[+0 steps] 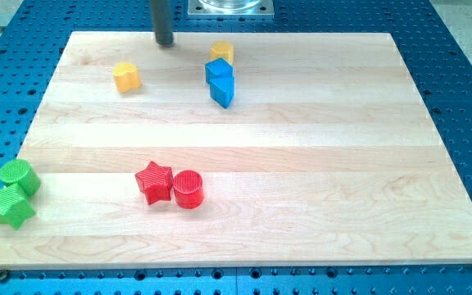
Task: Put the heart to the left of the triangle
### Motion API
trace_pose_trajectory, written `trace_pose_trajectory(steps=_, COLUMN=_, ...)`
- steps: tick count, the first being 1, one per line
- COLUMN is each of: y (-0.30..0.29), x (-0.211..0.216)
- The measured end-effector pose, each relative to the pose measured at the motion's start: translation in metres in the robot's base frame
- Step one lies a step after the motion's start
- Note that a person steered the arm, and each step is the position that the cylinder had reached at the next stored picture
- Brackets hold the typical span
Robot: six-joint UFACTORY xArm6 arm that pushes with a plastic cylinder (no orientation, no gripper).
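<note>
The arm ends in a straight dark rod with no gripper on it, so nothing is grasped or clamped; the tip (165, 43) rests on the wooden worktop (301, 164) near its top edge, left of centre. The yellow heart (126, 77) lies just below and to the view's left of the tip, near it but apart from it. To the view's right of the heart, well apart from it, sits a cluster of three blocks: a second yellow block (223, 52), whose shape cannot be made out, stands at the top, a blue block (218, 71) of unclear shape is just below it and appears to touch it, and the blue triangle (223, 92) lies directly under that, touching it. The heart is thus on the view's left of the triangle, with bare wood between them. Lower on the worktop, a red star (154, 182) and a red cylinder (188, 189) sit side by side, touching. At the worktop's lower left corner a green cylinder (19, 177) stands just above a green star (10, 206), the two in contact.
</note>
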State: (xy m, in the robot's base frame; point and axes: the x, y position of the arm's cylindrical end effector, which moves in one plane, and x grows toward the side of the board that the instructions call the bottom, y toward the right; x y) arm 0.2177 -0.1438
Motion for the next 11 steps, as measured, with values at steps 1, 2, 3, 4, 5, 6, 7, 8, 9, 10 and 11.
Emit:
trace_pose_trajectory(steps=1, y=-0.042, x=0.018)
trace_pose_trajectory(steps=2, y=-0.074, x=0.069)
trace_pose_trajectory(steps=3, y=-0.021, x=0.143)
trace_pose_trajectory(steps=4, y=0.006, x=0.193)
trace_pose_trajectory(steps=5, y=-0.031, x=0.184)
trace_pose_trajectory(steps=6, y=-0.057, x=0.176)
trace_pose_trajectory(steps=7, y=-0.049, x=0.174)
trace_pose_trajectory(steps=8, y=-0.048, x=0.162)
trace_pose_trajectory(steps=9, y=-0.055, x=0.143)
trace_pose_trajectory(steps=10, y=-0.028, x=0.13)
trace_pose_trajectory(steps=11, y=-0.007, x=0.13)
